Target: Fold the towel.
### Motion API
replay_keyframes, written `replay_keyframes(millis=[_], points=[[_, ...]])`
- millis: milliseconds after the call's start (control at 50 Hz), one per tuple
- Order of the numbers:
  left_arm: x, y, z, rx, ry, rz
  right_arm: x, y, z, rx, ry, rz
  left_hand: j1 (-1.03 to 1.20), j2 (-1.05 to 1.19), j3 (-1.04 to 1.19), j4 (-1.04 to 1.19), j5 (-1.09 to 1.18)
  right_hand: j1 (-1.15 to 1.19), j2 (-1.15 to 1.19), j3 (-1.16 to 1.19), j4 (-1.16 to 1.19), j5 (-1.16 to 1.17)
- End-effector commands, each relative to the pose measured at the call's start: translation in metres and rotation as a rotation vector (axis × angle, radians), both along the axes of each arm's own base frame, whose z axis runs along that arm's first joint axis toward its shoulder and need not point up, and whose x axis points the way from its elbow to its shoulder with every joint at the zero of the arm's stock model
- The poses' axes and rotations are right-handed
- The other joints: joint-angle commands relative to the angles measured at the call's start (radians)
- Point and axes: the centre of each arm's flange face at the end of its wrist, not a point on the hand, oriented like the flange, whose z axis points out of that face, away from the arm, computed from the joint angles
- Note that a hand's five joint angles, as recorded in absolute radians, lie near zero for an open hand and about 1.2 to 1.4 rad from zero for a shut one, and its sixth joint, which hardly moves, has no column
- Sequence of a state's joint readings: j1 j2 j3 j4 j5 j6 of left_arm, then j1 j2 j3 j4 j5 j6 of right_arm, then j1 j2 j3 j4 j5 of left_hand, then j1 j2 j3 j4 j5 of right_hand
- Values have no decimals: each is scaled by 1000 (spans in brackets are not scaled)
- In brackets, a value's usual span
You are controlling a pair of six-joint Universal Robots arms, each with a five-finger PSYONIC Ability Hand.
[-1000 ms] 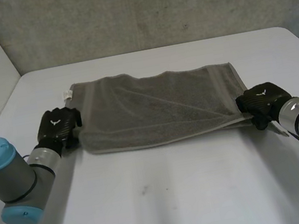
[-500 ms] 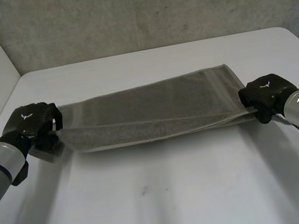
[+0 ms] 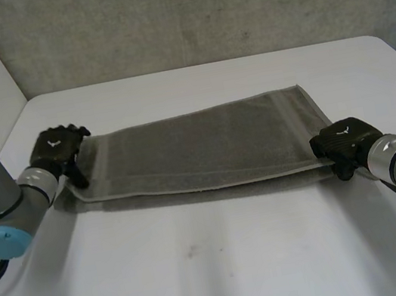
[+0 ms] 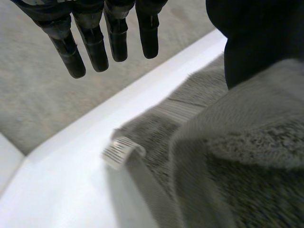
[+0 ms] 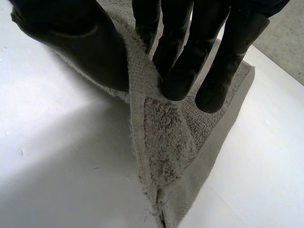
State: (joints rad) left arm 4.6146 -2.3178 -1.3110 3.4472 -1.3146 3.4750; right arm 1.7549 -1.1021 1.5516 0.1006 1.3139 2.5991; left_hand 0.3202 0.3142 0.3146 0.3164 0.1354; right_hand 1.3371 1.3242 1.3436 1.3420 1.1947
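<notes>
One grey towel point(image 3: 198, 148) lies folded lengthwise across the white table point(image 3: 226, 265), with doubled layers showing along its near edge. The left hand point(image 3: 57, 151) sits at the towel's 9 o'clock end. Its wrist view has the fingers point(image 4: 97, 45) straight and clear of the cloth, a fold seemingly resting against the thumb. On the towel's edge beside this hand, a small white tag point(image 4: 121, 151) carries fine dark stripes, too blurred to read. The right hand point(image 3: 343, 144), at the 4 o'clock corner, pinches the hem between thumb and fingers.
</notes>
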Motion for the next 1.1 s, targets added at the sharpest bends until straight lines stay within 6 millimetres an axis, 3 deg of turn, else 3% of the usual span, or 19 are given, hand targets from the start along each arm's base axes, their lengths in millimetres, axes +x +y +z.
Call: replay_keyframes(millis=[20, 40, 140, 240, 460, 660, 800, 1020, 1080, 1100], points=[[5, 29, 30, -10, 5, 22, 0, 1, -2, 5, 1, 2, 37, 43, 43, 41, 47, 59, 72, 53, 54, 27], [5, 29, 30, -10, 5, 22, 0, 1, -3, 8, 2, 2, 37, 43, 43, 41, 47, 59, 72, 53, 54, 27], [7, 66, 40, 16, -5, 16, 0, 1, -3, 9, 3, 1, 116, 122, 122, 120, 126, 59, 72, 53, 54, 27], [7, 86, 35, 45, -15, 6, 1, 2, -4, 11, 2, 4, 146, 152, 151, 150, 156, 59, 72, 53, 54, 27], [1, 95, 12, 50, -171, -113, 1, 2, -9, 27, 7, 4, 122, 128, 128, 126, 133, 59, 72, 53, 54, 27], [1, 114, 20, 34, -191, -129, 1, 2, -10, 27, 7, 4, 131, 137, 137, 135, 141, 59, 72, 53, 54, 27], [1, 106, 19, -24, -191, -121, 0, 3, -14, 36, 21, 9, 131, 137, 137, 135, 141, 59, 72, 53, 54, 27], [0, 76, -4, -79, -190, -111, 0, 4, -15, 36, 32, 15, 249, 255, 254, 252, 259, 59, 72, 53, 54, 27], [-1, 70, -8, -78, -188, -111, 0, 4, -15, 34, 33, 13, 398, 404, 404, 402, 409, 59, 72, 53, 54, 27], [-1, 68, -8, -81, -188, -111, 0, 4, -15, 36, 33, 13, 567, 573, 572, 571, 577, 59, 72, 53, 54, 27]])
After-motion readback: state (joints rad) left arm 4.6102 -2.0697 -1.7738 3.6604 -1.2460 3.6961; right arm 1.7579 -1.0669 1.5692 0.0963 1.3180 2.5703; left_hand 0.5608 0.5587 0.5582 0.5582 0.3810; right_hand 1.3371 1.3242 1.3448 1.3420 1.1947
